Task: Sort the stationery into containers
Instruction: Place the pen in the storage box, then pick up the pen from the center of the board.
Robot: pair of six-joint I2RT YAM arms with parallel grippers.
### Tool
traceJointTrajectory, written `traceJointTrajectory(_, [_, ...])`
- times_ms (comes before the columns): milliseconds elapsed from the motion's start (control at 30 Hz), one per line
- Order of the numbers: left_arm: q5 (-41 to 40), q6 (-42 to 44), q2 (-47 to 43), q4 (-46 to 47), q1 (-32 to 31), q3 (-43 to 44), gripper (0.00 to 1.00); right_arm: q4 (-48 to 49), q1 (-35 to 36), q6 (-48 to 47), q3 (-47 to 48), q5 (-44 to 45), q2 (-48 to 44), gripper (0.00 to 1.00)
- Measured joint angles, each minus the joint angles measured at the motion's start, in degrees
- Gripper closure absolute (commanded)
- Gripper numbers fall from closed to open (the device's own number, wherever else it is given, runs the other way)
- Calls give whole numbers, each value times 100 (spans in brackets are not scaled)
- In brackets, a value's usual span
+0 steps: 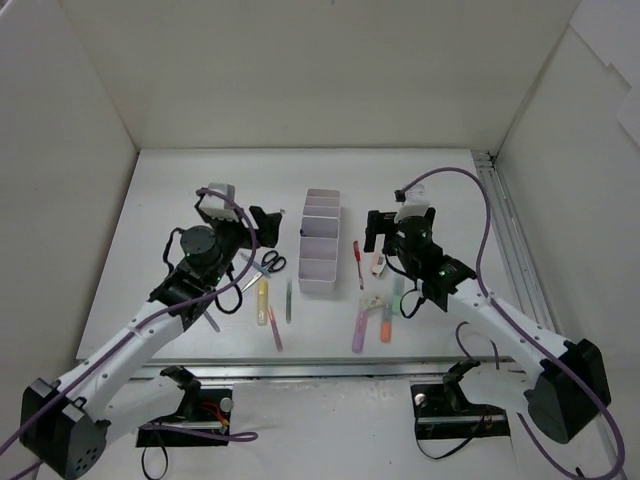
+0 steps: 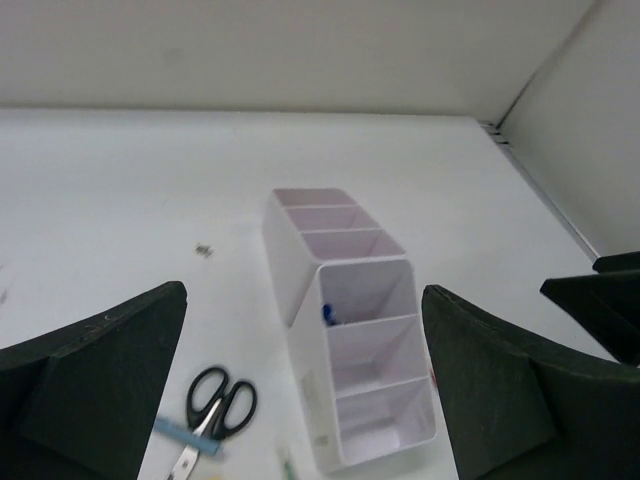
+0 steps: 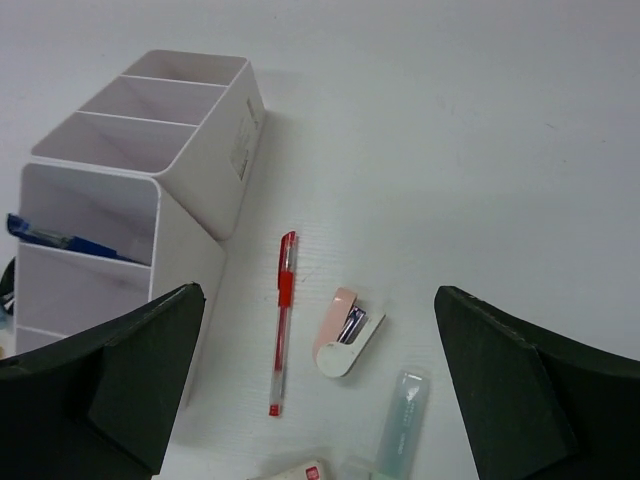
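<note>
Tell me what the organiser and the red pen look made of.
Organiser: probably thin moulded plastic, white with a smooth, faintly glossy finish; its walls are thin and even. Red pen: likely plastic, a translucent barrel with red top and grip.

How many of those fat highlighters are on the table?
4: the yellow highlighter left of the white tray; the purple highlighter and orange highlighter side by side right of it; the pale green highlighter beside the right arm. Others may hide under the arms.
</note>
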Motion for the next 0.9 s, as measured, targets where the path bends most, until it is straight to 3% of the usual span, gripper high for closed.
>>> traceJointTrajectory(167, [-551,-341,-927,-1071,271,-579,1,-570,-348,155,1005,-205,1449,4])
traceJointTrajectory(433, [-1102,-855,-1810,-2308,525,-1071,0,-933,-1045,319,1937,-1469,3265,16])
traceJointTrajectory(667, [-1252,-1099,-1888,-2717,710,-1108,1,-1008,-1051,264,2387,-2081,4197,25])
traceJointTrajectory(900, [-1220,-1191,-1711,-2872,776,-1110,1,-1040,-883,225,2540,-2151,4741,44])
